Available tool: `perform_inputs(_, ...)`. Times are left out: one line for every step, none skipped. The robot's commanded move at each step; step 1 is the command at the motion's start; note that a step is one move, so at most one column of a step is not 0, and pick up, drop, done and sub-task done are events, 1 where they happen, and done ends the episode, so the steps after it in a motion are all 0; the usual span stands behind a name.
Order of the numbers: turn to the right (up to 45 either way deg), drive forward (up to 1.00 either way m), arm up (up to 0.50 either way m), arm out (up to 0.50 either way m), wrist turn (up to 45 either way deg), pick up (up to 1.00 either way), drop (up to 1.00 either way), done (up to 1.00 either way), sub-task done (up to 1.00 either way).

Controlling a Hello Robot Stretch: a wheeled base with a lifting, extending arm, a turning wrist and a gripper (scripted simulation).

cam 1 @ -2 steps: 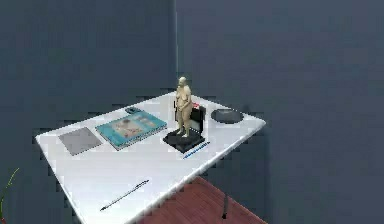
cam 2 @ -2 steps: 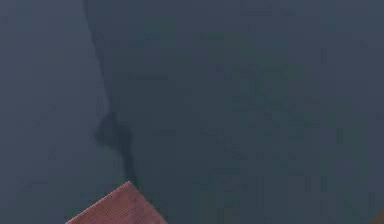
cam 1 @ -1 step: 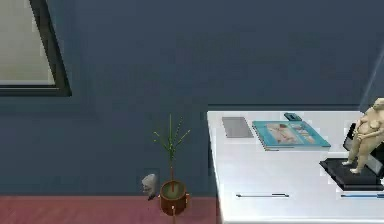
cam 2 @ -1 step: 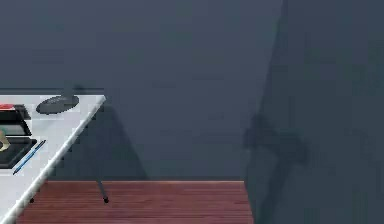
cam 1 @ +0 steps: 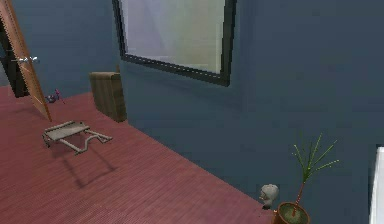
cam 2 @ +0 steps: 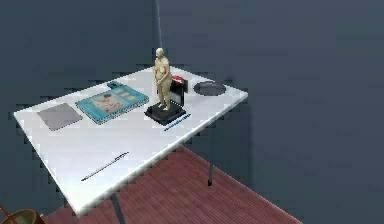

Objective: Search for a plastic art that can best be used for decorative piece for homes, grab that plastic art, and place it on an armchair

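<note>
From my remote seat, in the arm side view, a tan statue of a standing figure (cam 2: 161, 75) is upright on its black square base, mid-way along a long white table (cam 2: 140, 145). Just beside it lies a flat teal book (cam 2: 110, 101) with pale shapes on its cover. A dark round dish (cam 2: 208, 88) sits near the table's corner; I cannot make out its contents. In the forward view, a round brown pot (cam 1: 293, 212) holds a red-stemmed plant. I cannot tell how the jaws stand.

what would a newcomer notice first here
The tan statue standing upright on the white table in the arm side view draws the eye first. In the forward view, a large dark-framed panel hangs on the blue wall, with a potted plant at the lower right.
</note>
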Motion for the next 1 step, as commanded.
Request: perform_inputs(0.0, 0.00, 0.50, 0.00, 0.0, 0.00, 0.00, 0.00, 0.00)
